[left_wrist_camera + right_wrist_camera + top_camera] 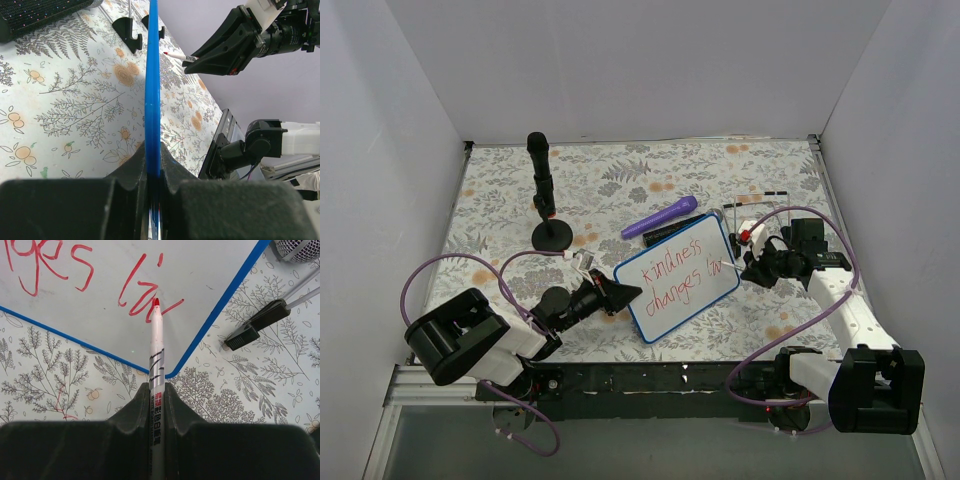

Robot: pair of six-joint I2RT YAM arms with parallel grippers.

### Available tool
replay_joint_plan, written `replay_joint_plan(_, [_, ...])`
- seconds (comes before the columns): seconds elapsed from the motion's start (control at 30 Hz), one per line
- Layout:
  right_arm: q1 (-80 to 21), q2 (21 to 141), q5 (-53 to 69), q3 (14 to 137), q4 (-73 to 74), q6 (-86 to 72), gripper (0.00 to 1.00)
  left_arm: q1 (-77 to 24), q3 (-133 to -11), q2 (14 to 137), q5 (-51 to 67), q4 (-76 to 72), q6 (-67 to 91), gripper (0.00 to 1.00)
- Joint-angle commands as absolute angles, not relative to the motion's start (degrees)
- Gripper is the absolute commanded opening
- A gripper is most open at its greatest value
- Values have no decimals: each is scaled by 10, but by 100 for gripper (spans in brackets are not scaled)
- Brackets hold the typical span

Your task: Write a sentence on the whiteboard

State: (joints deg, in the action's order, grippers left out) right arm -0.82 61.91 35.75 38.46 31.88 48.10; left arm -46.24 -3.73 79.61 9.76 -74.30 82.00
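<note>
The whiteboard (712,238) is held tilted above the floral mat, blue-framed. My left gripper (625,293) is shut on its left edge; in the left wrist view the blue frame (152,85) runs edge-on out of the left gripper (153,156). The sentence (670,285) is red: "kindness" above, "changes" below, then "liv" (142,295). My right gripper (157,390) is shut on a white red-tipped marker (156,350). Its tip rests on the whiteboard (200,270) at the last stroke, near the right corner. From above the right gripper (748,263) sits at the board's right edge.
A purple object (660,217) lies just behind the board. A black stand (542,185) rises at the back left. A black clip on a wire (255,324) lies right of the board's corner. White walls enclose the mat on three sides.
</note>
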Motion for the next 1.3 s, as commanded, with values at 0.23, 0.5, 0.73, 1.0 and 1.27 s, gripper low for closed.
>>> replay_joint_plan(0.23, [-6,635,334,390,308,472,1,-460,-32,796,113,-760,809,0])
replay_joint_plan(0.5, [-7,649,333,390,309,475,1,-459,-33,795,115,-760,810,0])
replay_joint_plan(0.73, [-7,669,320,398,300,469,1,-459,-33,798,118,-761,809,0])
replay_joint_plan(1.0, [-6,664,292,399,273,443,1,-458,-35,805,121,-766,809,0])
replay_joint_plan(1.27, [-7,654,279,406,247,421,1,-457,-34,803,123,-766,809,0])
